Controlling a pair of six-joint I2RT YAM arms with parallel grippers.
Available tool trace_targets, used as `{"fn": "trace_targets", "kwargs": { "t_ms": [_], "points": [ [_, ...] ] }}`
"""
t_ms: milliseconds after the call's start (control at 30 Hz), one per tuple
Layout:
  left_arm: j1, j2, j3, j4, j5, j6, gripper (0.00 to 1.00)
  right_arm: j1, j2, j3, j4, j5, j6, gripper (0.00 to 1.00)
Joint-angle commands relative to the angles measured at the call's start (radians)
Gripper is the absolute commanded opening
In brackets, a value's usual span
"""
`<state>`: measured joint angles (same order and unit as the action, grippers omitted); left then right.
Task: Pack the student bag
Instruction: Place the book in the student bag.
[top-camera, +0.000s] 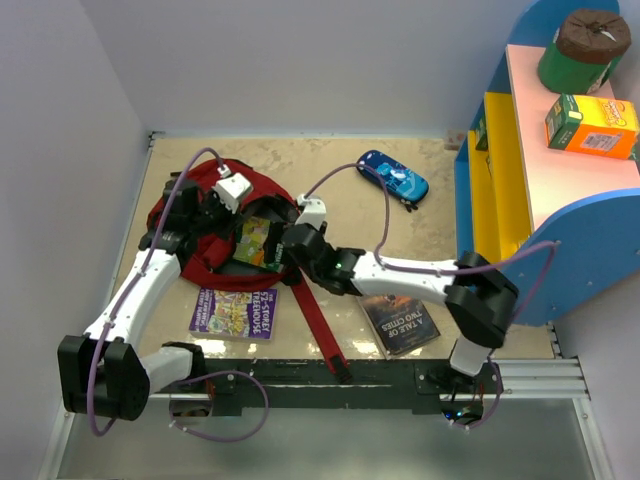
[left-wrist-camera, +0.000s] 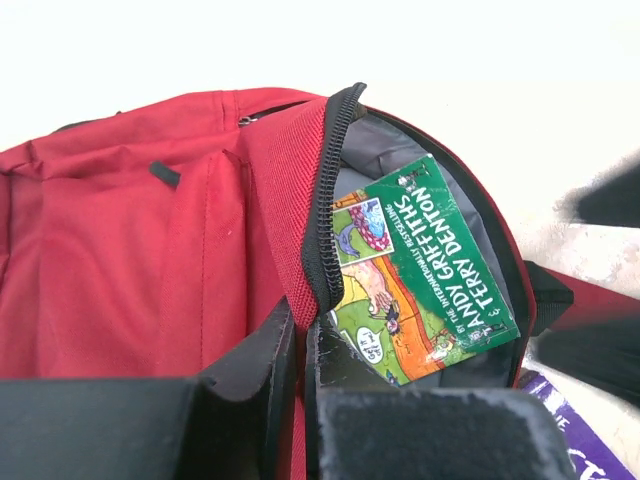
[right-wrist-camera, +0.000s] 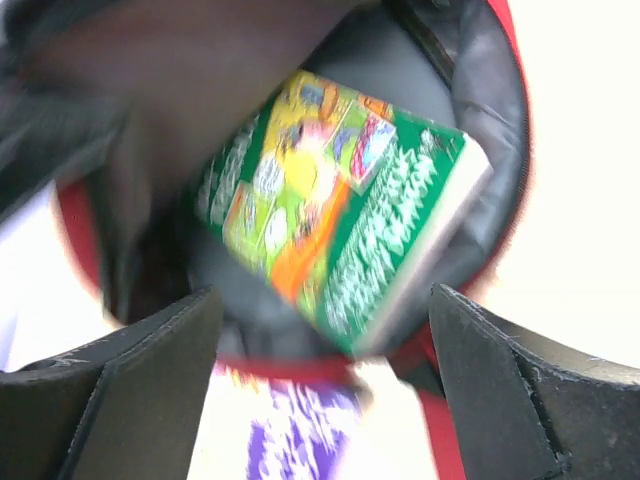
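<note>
Jaws of the left gripper (left-wrist-camera: 300, 345) are clamped on the zipper edge of the student bag (left-wrist-camera: 110, 250). Those of the right gripper (right-wrist-camera: 325, 300) are spread wide just above a green book (right-wrist-camera: 330, 210), which is lodged tilted against the grey lining. The bag is laid left of centre on the table (top-camera: 330, 160), with a purple book (top-camera: 235, 312) just beside it on the near side.

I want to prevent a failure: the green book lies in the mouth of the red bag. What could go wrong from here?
1. The green book lies slanted at the opening of the student bag, one corner at the rim; it may slide out.
2. The left gripper pinches only the zipper edge; a slip could let the opening collapse.
</note>
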<state>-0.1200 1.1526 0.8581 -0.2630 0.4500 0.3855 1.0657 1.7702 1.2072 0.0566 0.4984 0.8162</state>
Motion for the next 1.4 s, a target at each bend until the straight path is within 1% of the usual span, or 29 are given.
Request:
{"fn": "trace_targets", "kwargs": {
  "t_ms": [0,33,100,167,200,300,333,367,433,500,567,733,933,1033,1067,1133,1200,1233,1267,1367],
  "points": [
    [0.008,-0.004,0.01,0.077,0.021,0.001,0.0,0.036,-0.199,-0.127,0.032,0.094,-0.198,0.88],
    [0.01,-0.004,0.012,0.077,0.021,0.001,0.0,0.034,-0.207,-0.155,0.037,0.097,-0.215,0.88],
    [0.01,-0.005,0.013,0.073,0.024,0.006,0.0,0.036,-0.203,-0.152,-0.001,0.097,-0.233,0.86],
    [0.01,-0.008,0.018,0.064,0.026,0.009,0.0,0.034,-0.181,-0.138,-0.009,0.097,-0.25,0.8],
    [0.01,-0.01,0.024,0.061,0.03,0.01,0.0,0.034,-0.142,-0.124,-0.015,0.097,-0.253,0.77],
    [0.01,-0.022,0.027,0.051,0.038,0.013,0.0,0.027,-0.056,-0.043,-0.047,0.106,-0.258,0.44],
    [0.01,-0.027,0.028,0.047,0.041,0.015,0.0,0.016,0.01,0.018,-0.067,0.111,-0.252,0.23],
    [0.01,-0.031,0.027,0.044,0.045,0.016,0.0,0.01,0.038,0.046,-0.108,0.111,-0.253,0.17],
    [0.01,-0.037,0.027,0.038,0.056,0.021,0.0,-0.003,0.11,0.118,-0.141,0.112,-0.249,0.08],
    [0.008,-0.04,0.027,0.036,0.059,0.023,0.0,-0.009,0.146,0.156,-0.181,0.107,-0.244,0.0],
    [0.01,-0.039,0.027,0.036,0.061,0.027,0.0,-0.015,0.179,0.204,-0.224,0.112,-0.221,0.0],
    [0.01,-0.04,0.025,0.044,0.075,0.021,0.0,-0.016,0.21,0.216,-0.235,0.1,-0.192,0.0],
    [0.008,-0.042,0.032,0.044,0.087,0.012,0.0,-0.016,0.259,0.21,-0.185,0.026,-0.16,0.0],
    [0.008,-0.047,0.036,0.044,0.102,0.006,0.0,-0.015,0.284,0.224,-0.13,-0.02,-0.154,0.0],
    [0.01,-0.047,0.038,0.044,0.105,0.003,0.0,-0.015,0.287,0.229,-0.086,-0.03,-0.153,0.0],
    [0.008,-0.045,0.041,0.039,0.115,0.003,0.0,-0.015,0.314,0.264,-0.066,-0.058,-0.146,0.0],
    [0.008,-0.045,0.045,0.036,0.119,0.006,0.0,-0.015,0.322,0.284,-0.008,-0.092,-0.14,0.0],
    [0.008,-0.045,0.047,0.033,0.119,0.009,0.0,-0.013,0.311,0.272,0.032,-0.11,-0.137,0.0],
    [0.008,-0.045,0.047,0.033,0.119,0.01,0.0,-0.015,0.301,0.256,0.14,-0.144,-0.132,0.0],
    [0.008,-0.044,0.047,0.022,0.119,0.015,0.0,-0.019,0.294,0.221,0.27,-0.184,-0.115,0.05]
  ]
}}
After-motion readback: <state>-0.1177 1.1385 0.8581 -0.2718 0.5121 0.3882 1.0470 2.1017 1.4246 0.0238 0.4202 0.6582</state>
